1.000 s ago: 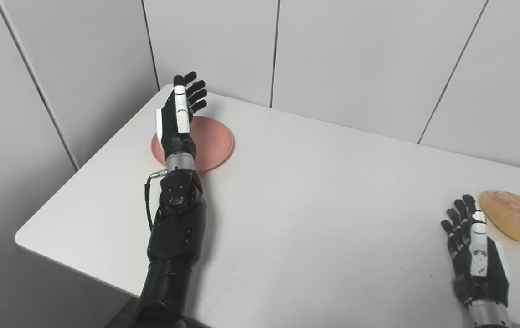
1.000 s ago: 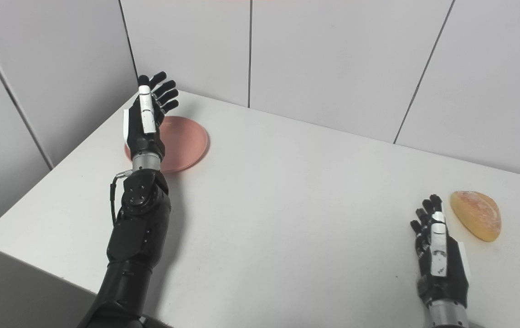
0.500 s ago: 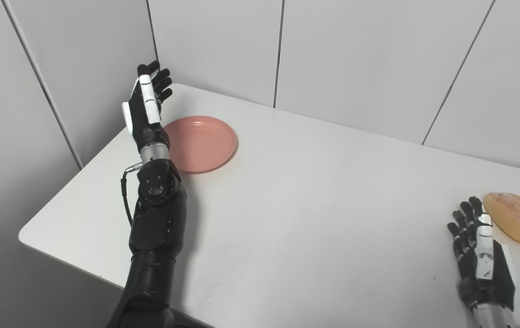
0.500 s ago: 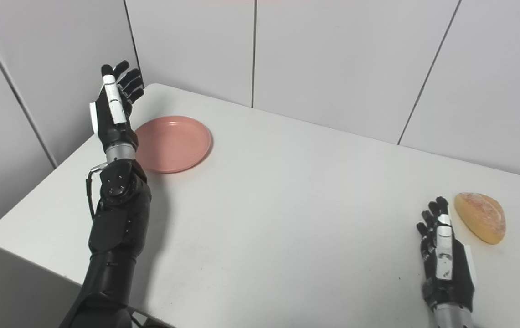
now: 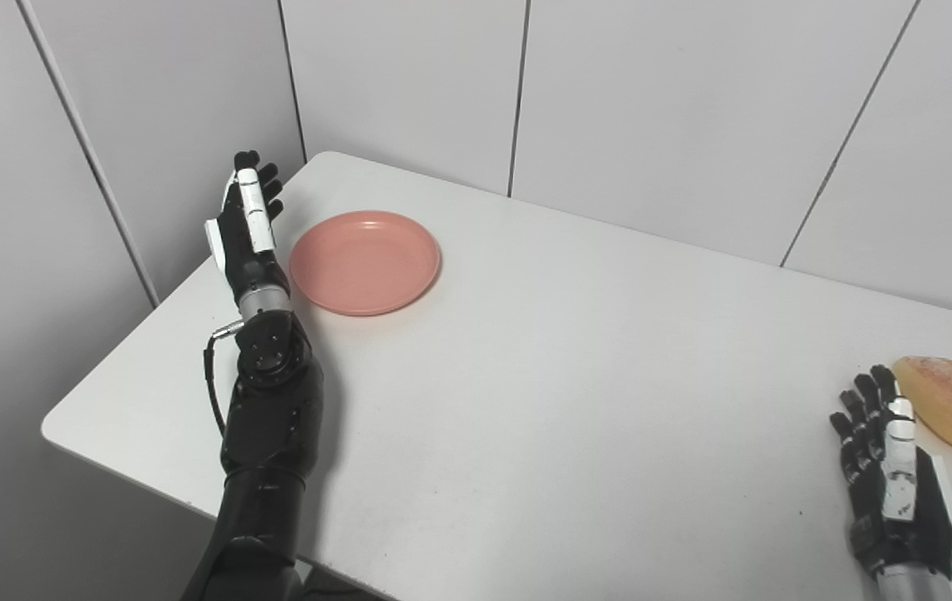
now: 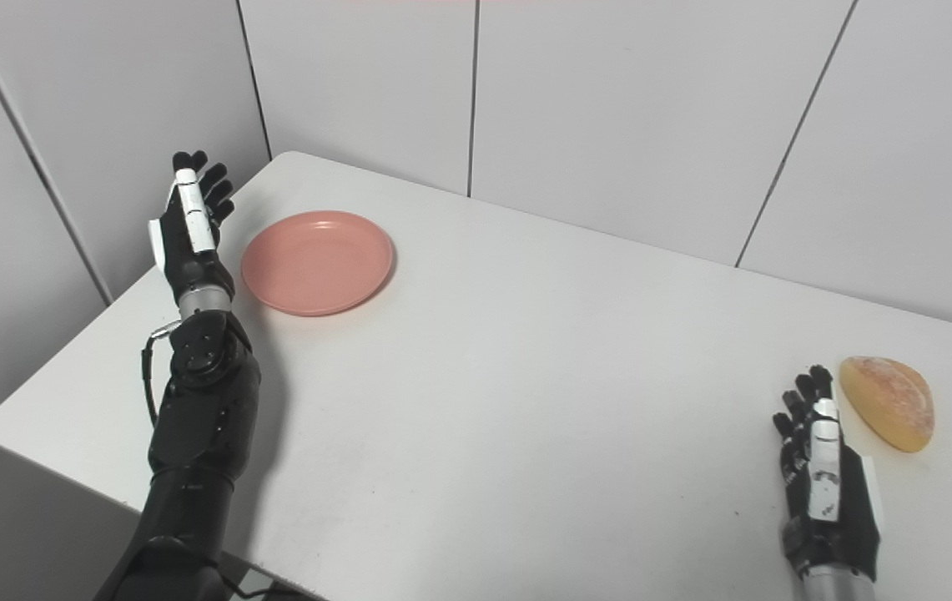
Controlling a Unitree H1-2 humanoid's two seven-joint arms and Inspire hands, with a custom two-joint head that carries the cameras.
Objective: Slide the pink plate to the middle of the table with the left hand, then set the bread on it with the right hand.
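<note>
The pink plate (image 5: 365,261) lies empty near the table's far left corner. My left hand (image 5: 244,223) is open, held edge-on just left of the plate, fingers pointing away from me, not touching the plate. The bread (image 5: 945,401), a golden half-round loaf, lies near the table's right edge. My right hand (image 5: 893,472) is open and empty, resting low just in front and left of the bread, with its fingertips close to it.
The white table (image 5: 542,384) stands in a corner of grey wall panels (image 5: 651,100). Its left edge runs close beside my left hand. The wide middle of the table lies between plate and bread.
My left hand has moved off from above the plate to its left side and lowered. The plate is now uncovered. The camera shifted slightly. The right hand has hardly moved.
</note>
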